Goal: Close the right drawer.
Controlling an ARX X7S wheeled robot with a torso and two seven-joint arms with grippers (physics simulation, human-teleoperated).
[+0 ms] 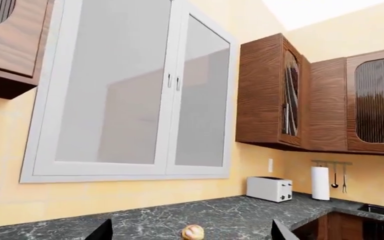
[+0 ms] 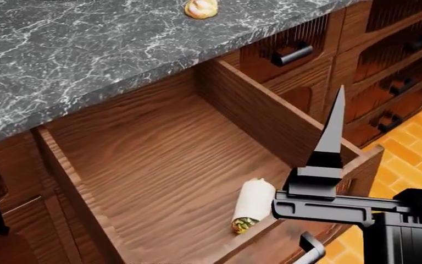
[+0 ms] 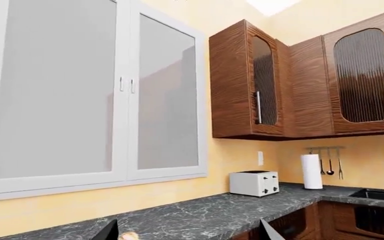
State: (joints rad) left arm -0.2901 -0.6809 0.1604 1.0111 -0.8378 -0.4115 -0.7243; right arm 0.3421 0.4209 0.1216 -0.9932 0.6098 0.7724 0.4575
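Inside right drawer (image 2: pixel 160 148); wrap (image 2: pixel 251 204)

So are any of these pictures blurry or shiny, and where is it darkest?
Head view: sharp all over, with soft pale sheen on the marble counter; the right drawer is evenly lit, darkest up under the counter edge. Left wrist view: crisp too, the window is flat milky grey with no glare. Right wrist view: bright patch at the ceiling, soft shade under the wall cabinets.
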